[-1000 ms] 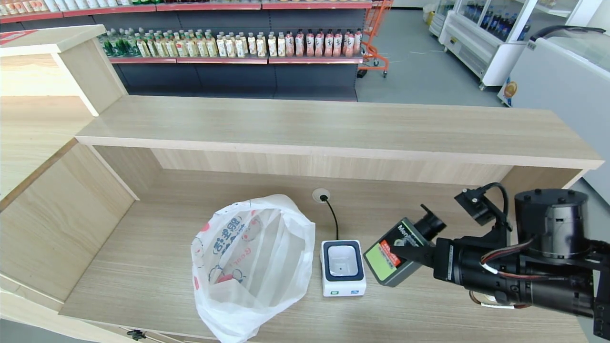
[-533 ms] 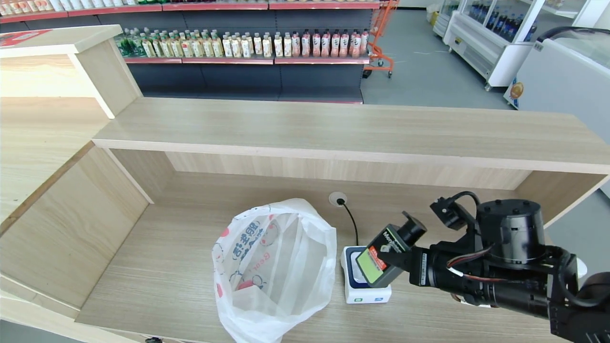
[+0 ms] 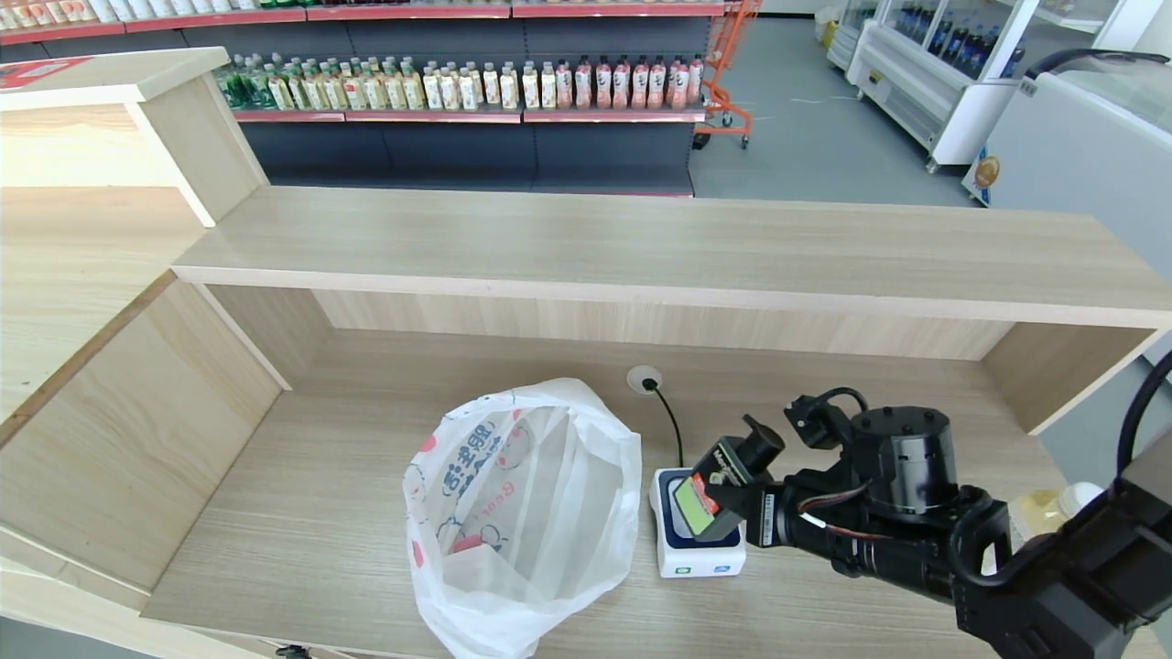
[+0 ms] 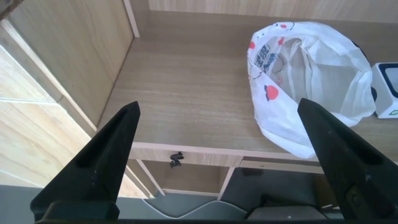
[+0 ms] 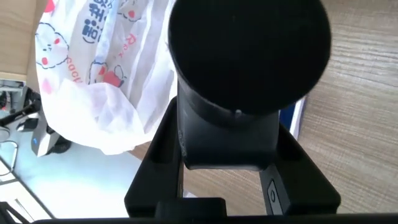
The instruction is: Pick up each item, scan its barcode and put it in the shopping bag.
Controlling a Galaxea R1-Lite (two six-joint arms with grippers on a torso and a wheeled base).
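My right gripper (image 3: 740, 492) is shut on a dark grey bottle (image 3: 710, 499) with a black cap and a green and red label. It holds the bottle tilted just above the white and blue barcode scanner (image 3: 698, 560), label side away from the scanner. The right wrist view shows the bottle's black cap (image 5: 249, 56) up close, clamped in the right gripper (image 5: 227, 149). The white printed shopping bag (image 3: 522, 513) stands open immediately left of the scanner. My left gripper (image 4: 224, 162) hangs open off the counter's front left, with the shopping bag (image 4: 305, 81) ahead of it.
A pale yellow bottle (image 3: 1053, 508) with a white cap stands on the counter behind my right arm. The scanner's black cable (image 3: 668, 421) runs to a hole in the counter. A raised wooden ledge (image 3: 641, 247) and side walls enclose the work surface.
My right gripper has carried the grey bottle leftward, from right of the scanner to above it. The head camera has also shifted.
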